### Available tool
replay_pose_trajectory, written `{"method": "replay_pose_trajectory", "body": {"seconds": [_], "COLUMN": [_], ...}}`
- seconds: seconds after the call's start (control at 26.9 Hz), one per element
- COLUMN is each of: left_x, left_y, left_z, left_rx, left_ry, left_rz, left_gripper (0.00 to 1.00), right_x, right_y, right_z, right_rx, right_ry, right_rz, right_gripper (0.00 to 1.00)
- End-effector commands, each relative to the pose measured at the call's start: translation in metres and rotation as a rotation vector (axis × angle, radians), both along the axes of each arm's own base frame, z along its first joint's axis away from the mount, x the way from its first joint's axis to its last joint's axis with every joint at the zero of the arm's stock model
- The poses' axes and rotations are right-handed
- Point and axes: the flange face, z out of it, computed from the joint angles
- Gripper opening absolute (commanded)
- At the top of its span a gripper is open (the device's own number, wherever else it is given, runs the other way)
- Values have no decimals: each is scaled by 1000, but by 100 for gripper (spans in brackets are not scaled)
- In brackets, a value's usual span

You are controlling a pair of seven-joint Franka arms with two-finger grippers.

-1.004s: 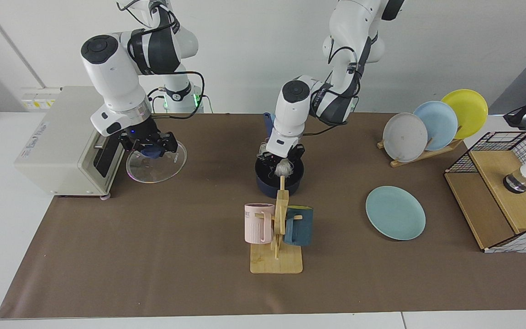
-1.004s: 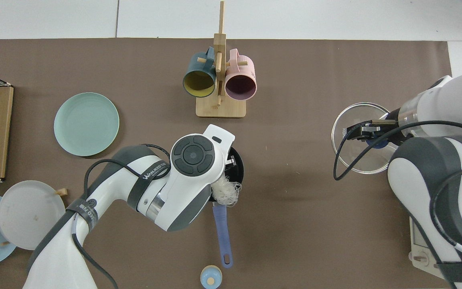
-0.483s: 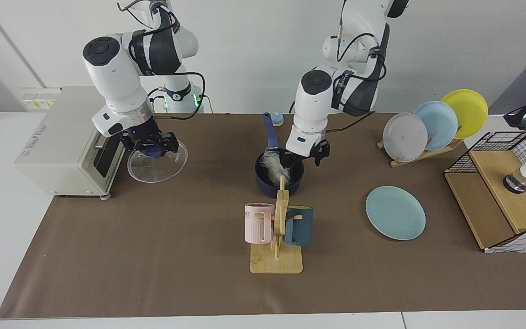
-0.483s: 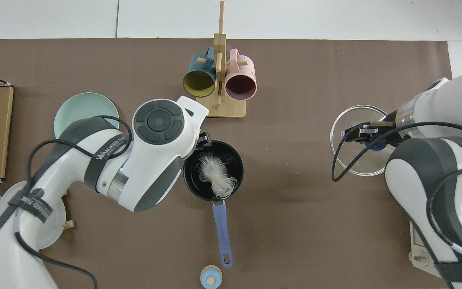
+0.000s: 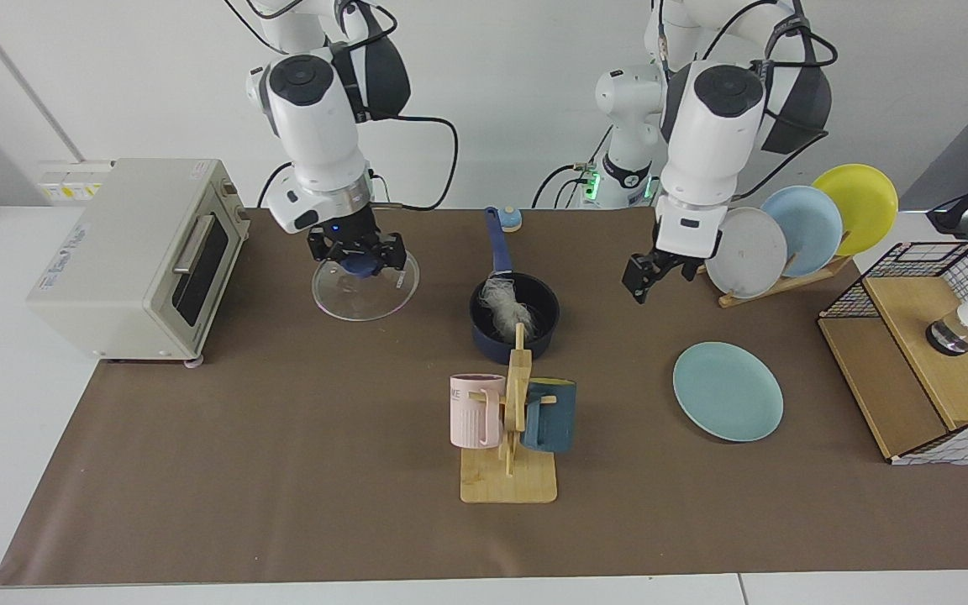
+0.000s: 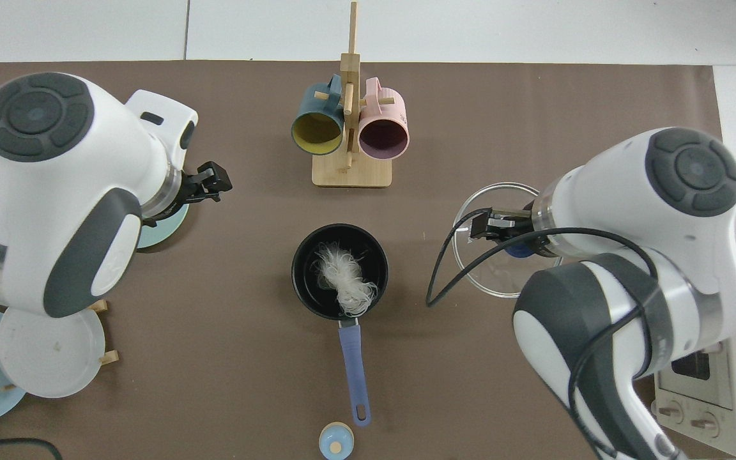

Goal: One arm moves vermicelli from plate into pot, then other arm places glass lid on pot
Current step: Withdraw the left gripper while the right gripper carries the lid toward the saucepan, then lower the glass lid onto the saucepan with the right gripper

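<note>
The noodles (image 5: 507,304) lie inside the pot (image 5: 514,323), a loose white bundle against its black inside, some threads leaning at the rim by the handle. The pot stands near the middle of the table (image 5: 282,470), its long blue handle pointing to 12 o'clock in the facing view and to 6 o'clock in the top view. A wooden mug rack (image 5: 511,437) with a pink mug (image 5: 476,410) and a dark teal mug (image 5: 549,415) stands just in front of the pot in the facing view.

The right hand (image 5: 358,255) hangs at the pot's 9 to 10 o'clock in the facing view, pinching the blue knob of the glass lid (image 5: 365,284). The lid hangs tilted, well apart from the pot and clear of the toaster oven (image 5: 131,252).

The left hand (image 5: 649,276) is off at the pot's 3 o'clock, raised above the table, fingers spread and holding nothing. The green plate (image 5: 728,391) lies bare at its 5 o'clock. Behind it a rack holds a white plate (image 5: 744,252), a pale blue plate (image 5: 803,228) and a yellow plate (image 5: 858,206).
</note>
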Motion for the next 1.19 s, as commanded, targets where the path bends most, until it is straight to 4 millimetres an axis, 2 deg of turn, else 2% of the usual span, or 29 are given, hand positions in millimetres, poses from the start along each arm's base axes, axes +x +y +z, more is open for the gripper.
{"method": "replay_pose_trajectory", "body": {"seconds": [0.0,0.22,0.37,0.52,0.63,0.85,1.0,1.08,1.15], "left_x": [-11,-22,-26,-24,-25,-32,-35,-38,-41], "left_y": [43,87,121,140,144,152,166,166,173], "left_z": [31,59,82,90,89,88,85,85,89], "left_rx": [4,32,43,-3,-64,-71,-72,-71,-70], "left_ry": [13,13,13,-2,4,43,65,83,82], "left_rz": [26,-69,-134,-127,-107,-92,-69,-88,-116], "left_gripper": [100,100,100,100,100,100,100,100,100], "right_x": [-5,-6,-1,1,4,13,15,14,14], "right_y": [37,92,118,153,167,205,228,237,238], "right_z": [2,-3,-5,-11,-21,-29,-51,-61,-64], "right_rx": [20,23,54,62,62,77,76,79,76], "right_ry": [-3,-3,10,18,23,7,-2,-14,-12], "right_rz": [-70,-75,-112,-118,-152,-203,-216,-223,-224], "right_gripper": [0,0,0,0,0,0,0,0,0]}}
